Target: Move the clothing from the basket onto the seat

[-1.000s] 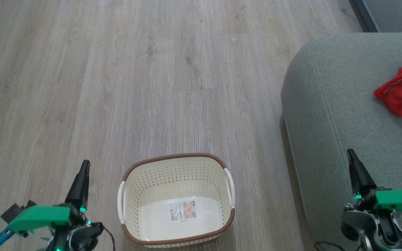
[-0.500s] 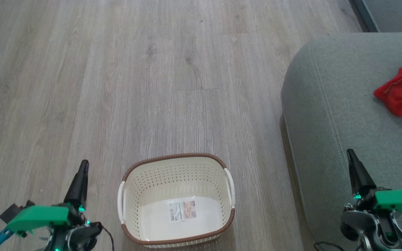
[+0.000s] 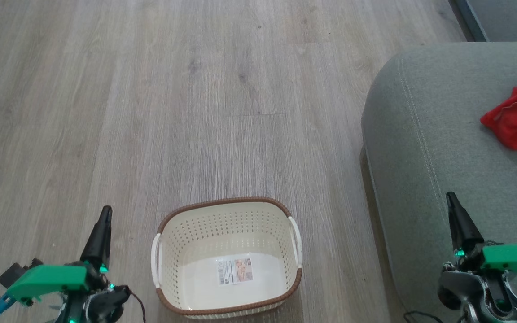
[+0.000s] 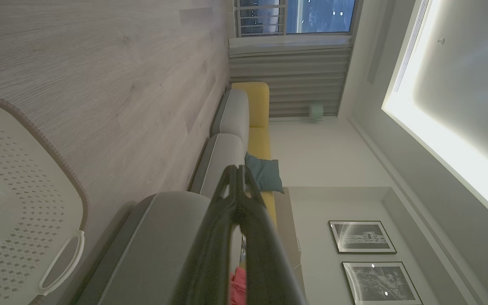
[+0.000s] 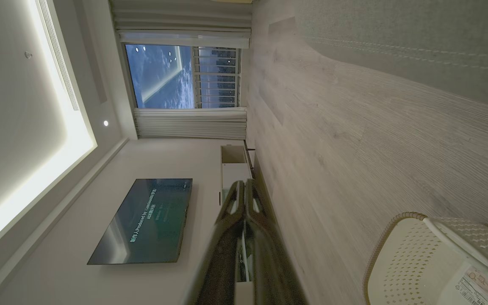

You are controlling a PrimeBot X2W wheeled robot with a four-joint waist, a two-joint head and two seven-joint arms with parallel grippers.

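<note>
- The laundry basket (image 3: 225,200) stands upright on the wooden floor (image 3: 204,89), between the two arms. Its bare white bottom shows a paper label (image 3: 236,270).
- The red clothing (image 3: 516,119) lies in a crumpled heap on the grey-green seat (image 3: 424,148), at the far right and well apart from the basket. A little white trim shows on it at the picture edge.
- The seat is on the robot's right side of the basket, near it, with a strip of floor between them.
- The left gripper (image 3: 105,211) hangs low, left of the basket, near it but not touching. Its two dark fingers are pressed together into one point and hold nothing.
- The right gripper (image 3: 450,196) is seen against the near part of the seat. Its fingers are also closed together and hold nothing. I cannot tell whether it touches the fabric.
- Behind the seat stands a grey and yellow sofa (image 4: 259,106) with a teal cushion (image 4: 265,173), and two framed pictures (image 4: 361,237) hang on the wall.
- On the opposite wall hangs a dark flat screen (image 5: 146,220), near a window (image 5: 163,76).
</note>
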